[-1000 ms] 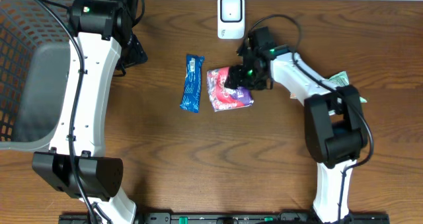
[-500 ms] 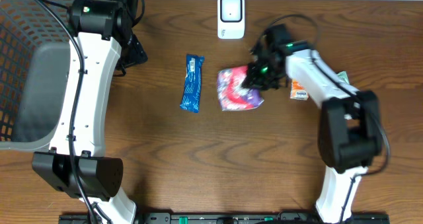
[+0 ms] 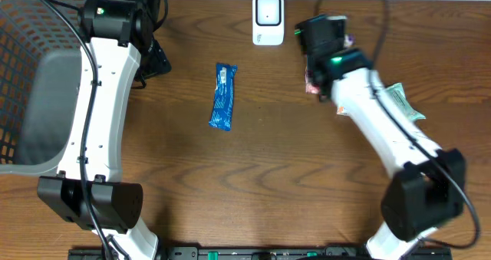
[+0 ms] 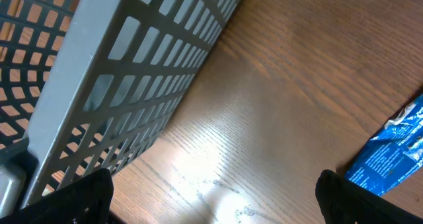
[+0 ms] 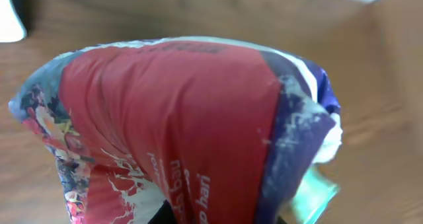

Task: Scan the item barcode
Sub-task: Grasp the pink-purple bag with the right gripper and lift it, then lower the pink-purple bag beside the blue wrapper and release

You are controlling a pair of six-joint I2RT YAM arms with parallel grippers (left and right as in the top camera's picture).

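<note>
The right arm reaches up the table, its gripper [image 3: 321, 36] clamped on the red packet [image 5: 185, 131] just right of the scanner [image 3: 268, 18], where the packet fills the wrist view but barely shows overhead, while the left gripper [image 4: 211, 207] gapes beside the basket [image 4: 132, 72].

Counted two robot arms: one left arm [image 3: 100, 99], one right arm [image 3: 383, 130]. Counted one white scanner [image 3: 268, 18] and one grey basket [image 3: 31, 99] with slotted walls. Found four soft packs, no two alike: one blue packet [image 3: 222, 97], one red and purple bag [image 5: 178, 131], one green packet [image 3: 404, 104], one orange packet. Noted one wooden table [image 3: 268, 183] beneath everything. Saw the blue packet twice, overhead and from the left wrist, yet tallied it once. Likewise tallied the red and purple bag once, though seen from two views.
</note>
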